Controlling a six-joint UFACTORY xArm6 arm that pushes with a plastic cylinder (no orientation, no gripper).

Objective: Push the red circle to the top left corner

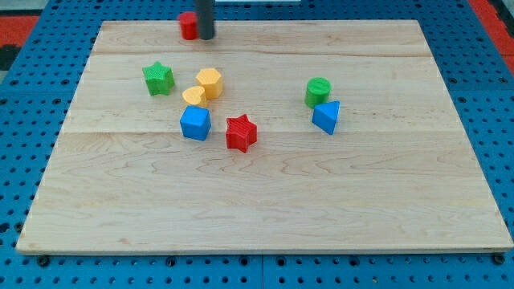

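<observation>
One small red circle [187, 26] sits at the table [265, 201] top edge, touching my tip [206, 36] on its right. Likely light, stiff, slippery; push its right side leftward. No end effector jaws.

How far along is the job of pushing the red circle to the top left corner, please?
Done: the red circle already sits at the board's top edge. In hand: my tip touches its right side. Left: sliding it leftward along that edge into the corner.
</observation>
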